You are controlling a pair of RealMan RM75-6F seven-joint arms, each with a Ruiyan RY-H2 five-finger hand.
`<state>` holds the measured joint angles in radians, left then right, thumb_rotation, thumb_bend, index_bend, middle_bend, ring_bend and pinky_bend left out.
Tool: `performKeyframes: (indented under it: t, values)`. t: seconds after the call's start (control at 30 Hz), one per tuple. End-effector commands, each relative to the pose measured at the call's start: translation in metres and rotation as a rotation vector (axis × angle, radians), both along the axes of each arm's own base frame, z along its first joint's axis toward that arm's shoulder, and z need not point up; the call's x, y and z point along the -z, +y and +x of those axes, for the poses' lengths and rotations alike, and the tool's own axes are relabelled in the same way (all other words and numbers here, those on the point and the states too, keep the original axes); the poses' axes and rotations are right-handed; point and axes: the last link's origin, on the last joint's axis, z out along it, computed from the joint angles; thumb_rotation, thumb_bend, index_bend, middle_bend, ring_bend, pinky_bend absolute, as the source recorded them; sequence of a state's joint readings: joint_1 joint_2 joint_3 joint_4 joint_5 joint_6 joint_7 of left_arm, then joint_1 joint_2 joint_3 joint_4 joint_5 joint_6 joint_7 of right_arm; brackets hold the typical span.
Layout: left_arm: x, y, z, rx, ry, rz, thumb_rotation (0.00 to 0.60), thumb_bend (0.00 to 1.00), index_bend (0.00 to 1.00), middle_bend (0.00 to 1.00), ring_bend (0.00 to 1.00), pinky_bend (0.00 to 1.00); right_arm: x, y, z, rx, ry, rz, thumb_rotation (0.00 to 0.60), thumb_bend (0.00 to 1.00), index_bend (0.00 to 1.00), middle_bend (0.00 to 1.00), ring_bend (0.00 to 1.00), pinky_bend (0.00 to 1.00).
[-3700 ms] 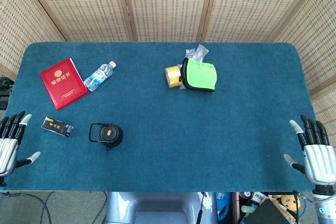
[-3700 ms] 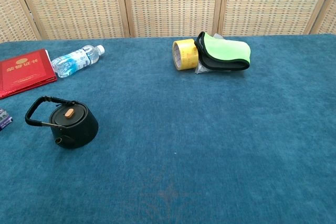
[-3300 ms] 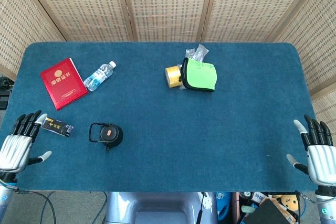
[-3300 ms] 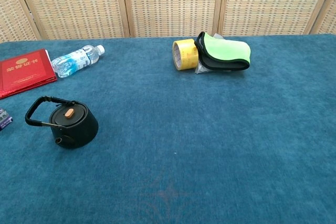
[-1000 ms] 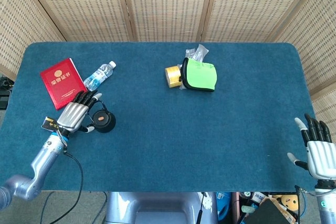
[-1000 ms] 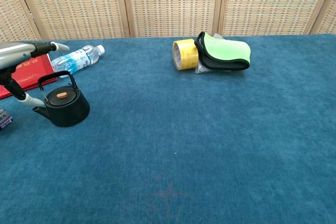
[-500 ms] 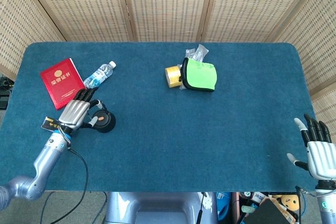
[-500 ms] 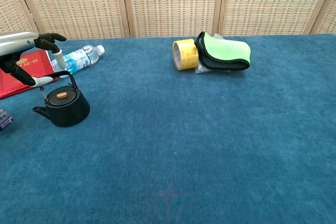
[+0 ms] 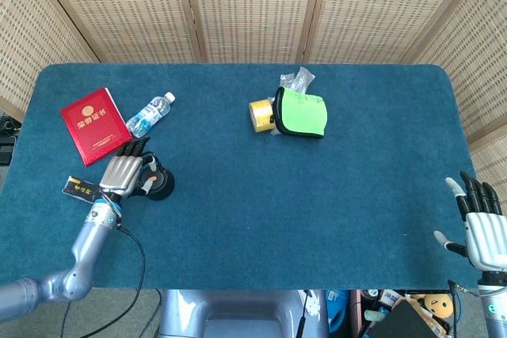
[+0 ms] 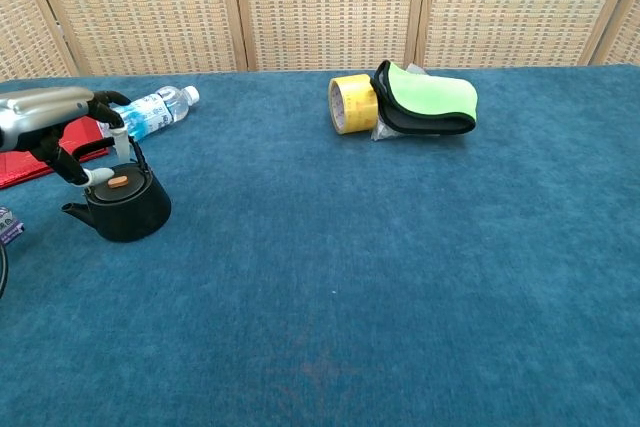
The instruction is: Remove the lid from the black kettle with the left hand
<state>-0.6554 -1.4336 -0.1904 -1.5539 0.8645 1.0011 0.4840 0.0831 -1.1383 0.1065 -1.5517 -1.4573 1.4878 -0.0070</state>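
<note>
- Kettle (image 10: 127, 209), black, stands upright on the blue table (image 9: 317, 195) near its left front part; spout points left in the chest view, handle raised over the top.
- Lid (image 10: 118, 182), with a small orange knob, sits in place on the kettle.
- Left robot hand (image 9: 125, 172) hovers over the kettle, fingers (image 10: 108, 99) curled down around the raised handle, thumb tip beside the orange knob. Whether any finger touches the lid or the handle cannot be told; no firm hold is visible.
- Right robot hand (image 9: 479, 227) is at the right front corner of the table, well apart from the kettle, fingers spread, holding nothing.
- Red booklet (image 9: 96, 125) lies flat behind the left robot hand, near the left edge.
- Water bottle (image 9: 150, 114) lies on its side just beside the booklet.
- Small dark packet (image 9: 80, 188) lies left of the kettle, partly hidden by the arm.
- Yellow tape roll (image 9: 261, 114) stands on its edge at mid-table toward the back, touching a green-and-black pouch (image 9: 302, 113).
</note>
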Motion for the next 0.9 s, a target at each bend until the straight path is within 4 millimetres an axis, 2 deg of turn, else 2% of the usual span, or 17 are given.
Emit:
performKeyframes:
  t: [0.03, 0.9]
  values:
    - [0.004, 0.000, 0.000, -0.008, 0.003, -0.001, 0.600, 0.40, 0.46, 0.00, 0.00, 0.00, 0.000, 0.000, 0.000, 0.001, -0.001, 0.000, 0.600, 0.00, 0.00, 0.00, 0.00, 0.00]
    - [0.019, 0.003, -0.010, -0.057, -0.008, -0.010, 0.600, 0.40, 0.48, 0.00, 0.00, 0.00, -0.001, -0.002, -0.004, 0.016, -0.014, 0.011, 0.600, 0.00, 0.00, 0.00, 0.00, 0.00]
